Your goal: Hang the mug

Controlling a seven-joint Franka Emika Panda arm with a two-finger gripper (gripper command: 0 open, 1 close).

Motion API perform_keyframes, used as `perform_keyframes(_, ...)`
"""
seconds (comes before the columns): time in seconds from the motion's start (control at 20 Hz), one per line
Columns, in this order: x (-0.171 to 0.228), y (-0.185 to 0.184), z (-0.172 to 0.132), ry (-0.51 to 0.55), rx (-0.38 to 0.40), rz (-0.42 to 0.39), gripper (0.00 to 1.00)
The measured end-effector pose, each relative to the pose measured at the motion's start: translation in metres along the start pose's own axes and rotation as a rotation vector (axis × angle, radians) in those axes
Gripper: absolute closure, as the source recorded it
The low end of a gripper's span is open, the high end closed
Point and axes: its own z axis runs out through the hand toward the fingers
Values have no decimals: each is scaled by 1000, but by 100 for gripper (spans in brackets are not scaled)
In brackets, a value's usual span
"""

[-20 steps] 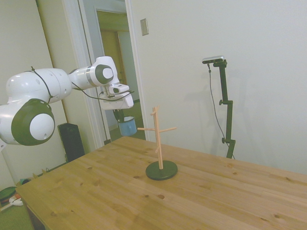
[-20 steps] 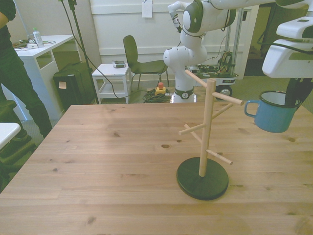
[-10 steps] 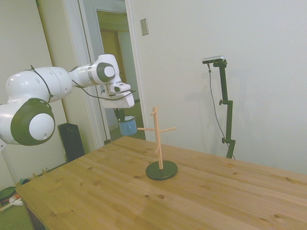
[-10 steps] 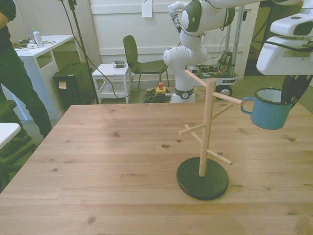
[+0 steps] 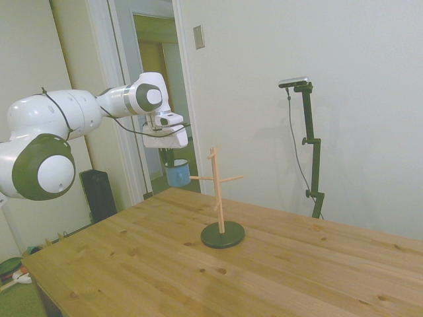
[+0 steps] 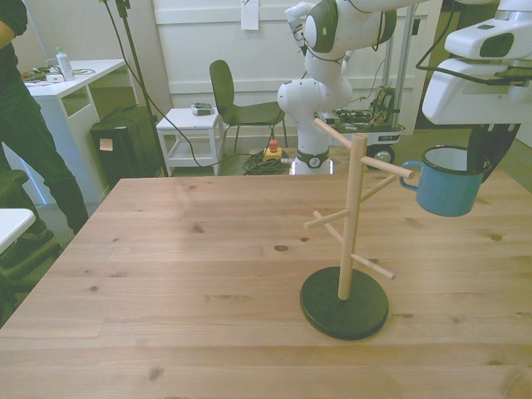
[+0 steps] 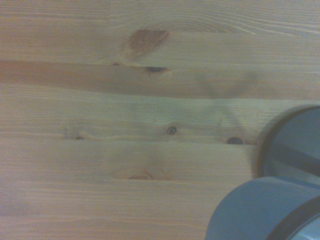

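Note:
The mug [image 6: 447, 184] is light blue with a dark rim and hangs upright in the air at the front view's right. My gripper [image 6: 484, 165] is shut on the rim on the side away from the handle. The handle [image 6: 408, 176] points at the wooden peg stand [image 6: 352, 218] and sits right at the tip of an upper peg [image 6: 391, 169]. In the side view the mug [image 5: 176, 174] hangs under my gripper [image 5: 168, 158], behind the stand [image 5: 219, 193]. The wrist view shows a blurred part of the mug [image 7: 250, 210] above the table planks.
The stand rests on a dark round base [image 6: 344, 302] on the wooden table [image 6: 183, 274]. Several pegs stick out at different heights. A person [image 6: 18, 125] stands off the table at the front view's left. A chair [image 6: 237, 101] and a white cart [image 6: 191, 133] are behind the table.
My gripper has carried the mug toward the stand and a little upward. The handle, which was clear of the upper peg, now sits at its tip.

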Motion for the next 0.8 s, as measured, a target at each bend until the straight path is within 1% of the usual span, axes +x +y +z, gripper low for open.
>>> perform_keyframes(0.35, 13, 12, 6, -12, -10, 25, 100)
perform_keyframes(0.6, 15, 18, -4, -4, 1, 33, 100)
perform_keyframes(0.8, 22, 23, -4, -4, 0, 44, 100)
